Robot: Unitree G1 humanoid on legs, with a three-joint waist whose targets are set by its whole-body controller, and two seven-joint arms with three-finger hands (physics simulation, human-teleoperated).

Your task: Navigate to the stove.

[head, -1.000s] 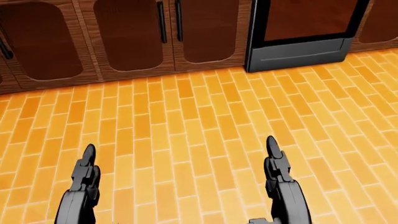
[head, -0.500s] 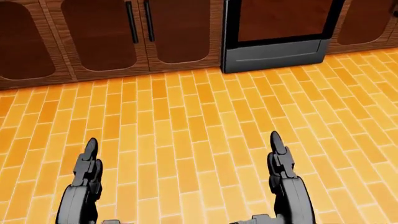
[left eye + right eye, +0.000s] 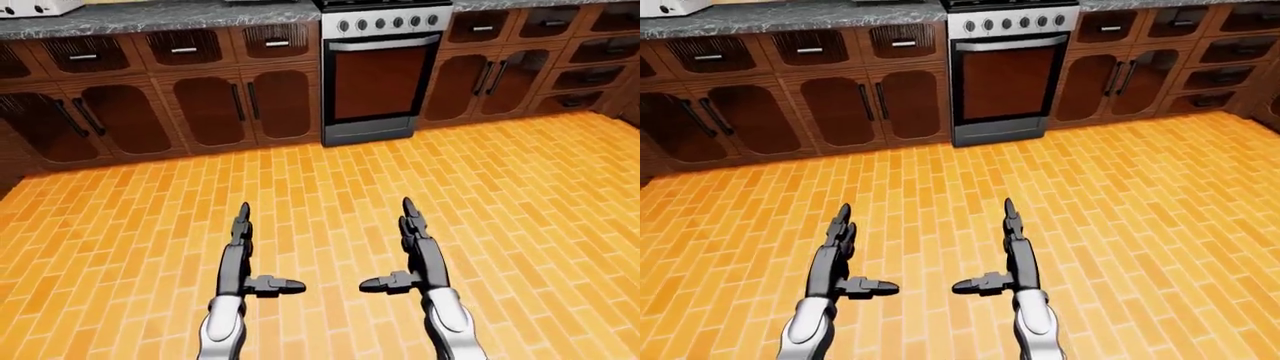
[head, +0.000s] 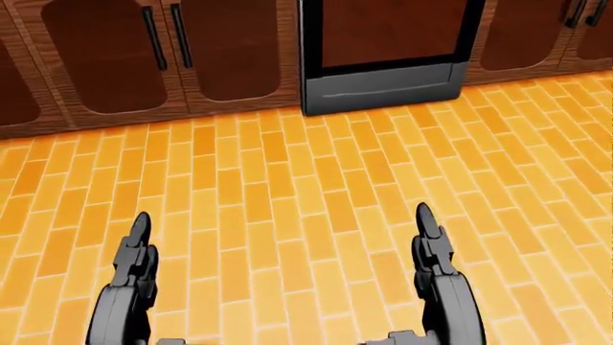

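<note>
Whole head view slid leftward over the second, camera moved with the robot, stove (image 4: 383,54) shifted from the view's right toward centre, cabinet doors (image 4: 163,61) at left slipped partly out of frame, more cabinet fronts appeared at right edge

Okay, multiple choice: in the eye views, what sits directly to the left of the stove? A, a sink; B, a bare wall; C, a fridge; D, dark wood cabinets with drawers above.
D: left of the stove stand dark wood cabinets with drawers above, under a grey countertop.
</note>
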